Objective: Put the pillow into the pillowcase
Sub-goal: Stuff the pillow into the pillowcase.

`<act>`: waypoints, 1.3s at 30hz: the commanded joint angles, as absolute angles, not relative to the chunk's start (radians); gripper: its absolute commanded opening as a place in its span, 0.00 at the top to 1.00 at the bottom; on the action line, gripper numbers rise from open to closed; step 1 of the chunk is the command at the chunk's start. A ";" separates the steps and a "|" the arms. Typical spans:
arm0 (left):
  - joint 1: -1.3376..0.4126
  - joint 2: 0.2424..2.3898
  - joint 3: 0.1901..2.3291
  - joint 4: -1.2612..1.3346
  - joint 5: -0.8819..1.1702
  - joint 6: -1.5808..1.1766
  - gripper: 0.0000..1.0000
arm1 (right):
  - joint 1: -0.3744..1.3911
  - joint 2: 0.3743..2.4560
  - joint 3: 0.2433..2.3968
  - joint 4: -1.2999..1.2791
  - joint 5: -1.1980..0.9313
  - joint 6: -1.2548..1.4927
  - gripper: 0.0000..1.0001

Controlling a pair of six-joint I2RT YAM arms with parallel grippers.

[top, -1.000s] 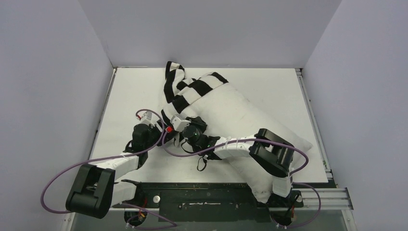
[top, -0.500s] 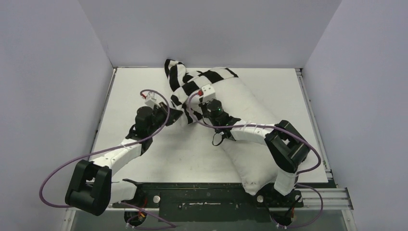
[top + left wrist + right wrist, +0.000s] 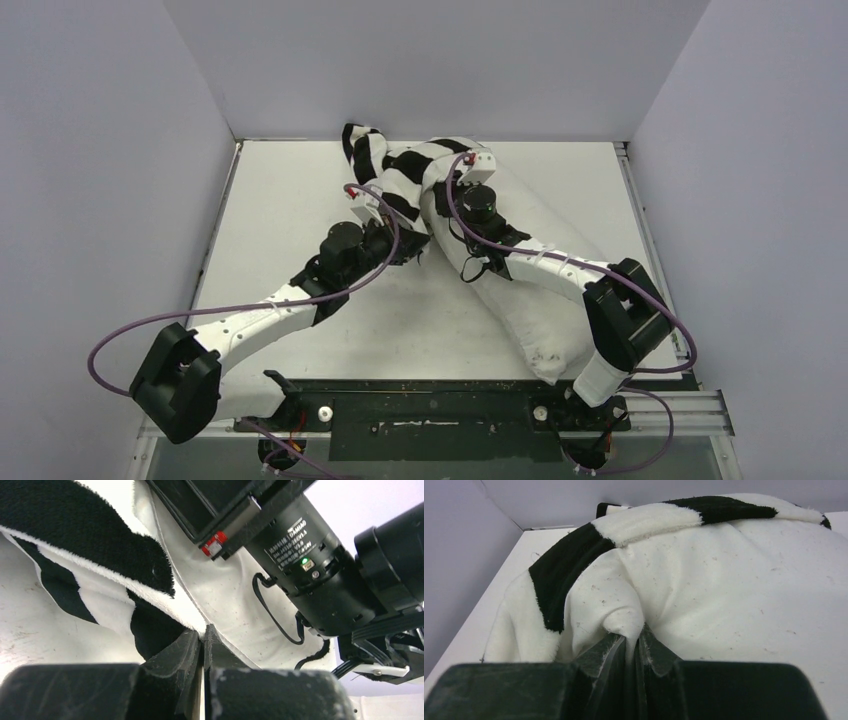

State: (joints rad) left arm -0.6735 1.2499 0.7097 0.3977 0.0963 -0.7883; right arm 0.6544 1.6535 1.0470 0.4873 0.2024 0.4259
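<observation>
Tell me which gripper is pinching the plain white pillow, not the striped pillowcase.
The right gripper: a fold of the off-white pillow bunches between its shut jaws. The left gripper closes at the edge of the striped pillowcase instead.

Pillow [image 3: 540,290] lies diagonally on the bench [image 3: 270,210], running from far centre to the near right edge. Pillowcase [image 3: 385,175] is bunched at far centre, lapped over the pillow's far end and spilling onto the bench at its left. Left end effector [image 3: 204,632] meets the pillowcase edge at the pillow's left flank. Right end effector [image 3: 633,632] sits on the pillow's far end, just right of the left one.
</observation>
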 commanded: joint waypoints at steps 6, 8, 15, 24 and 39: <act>-0.818 1.209 0.626 0.426 0.073 -0.821 1.00 | 0.647 1.621 1.066 0.707 0.321 0.588 1.00; -0.836 1.190 0.612 0.450 0.088 -0.852 1.00 | 0.647 1.628 1.061 0.712 0.337 0.602 1.00; -0.980 1.132 0.618 0.385 0.009 -0.818 1.00 | 0.655 1.634 1.033 0.723 0.371 0.615 1.00; -1.023 1.127 0.537 0.371 -0.068 -0.886 1.00 | 0.739 1.568 0.852 0.744 0.164 0.487 1.00; -0.997 0.961 0.751 0.009 -0.222 -0.622 0.45 | 0.602 1.293 1.030 0.048 -0.173 0.361 0.21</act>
State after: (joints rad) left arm -1.0199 1.0142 0.6109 0.1005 -0.1543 -0.7685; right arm 0.6621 1.3483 0.9131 0.2394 -0.0517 0.4438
